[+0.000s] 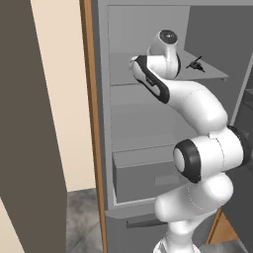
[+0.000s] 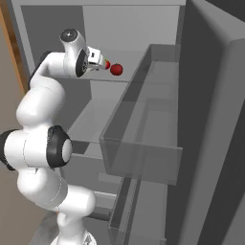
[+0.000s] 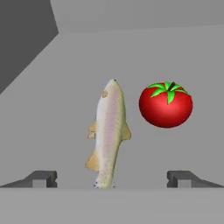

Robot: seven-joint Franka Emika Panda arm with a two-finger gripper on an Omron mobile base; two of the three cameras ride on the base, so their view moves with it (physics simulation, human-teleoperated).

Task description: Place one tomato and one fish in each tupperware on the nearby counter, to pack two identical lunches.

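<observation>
1. Left base view: the arm [image 1: 197, 108] reaches into the open fridge [image 1: 148, 123] toward the upper middle of the frame, onto a shelf [image 1: 207, 74] where the food is kept.
2. Right base view: the pincer [image 2: 103, 64] sits upper left, just short of a tomato [image 2: 116, 69].
3. Hand view: the pincer [image 3: 113, 178] is spread wide and empty, bracketing the tail of a fish [image 3: 108, 131] at centre; the tomato [image 3: 166, 104] sits upper right. Likely lining up a grab on the fish.

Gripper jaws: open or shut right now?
Open. In the hand view the gripper has its jaws standing wide apart, with the fish lying on the grey shelf between them, not gripped; a tomato sits beside it.
</observation>
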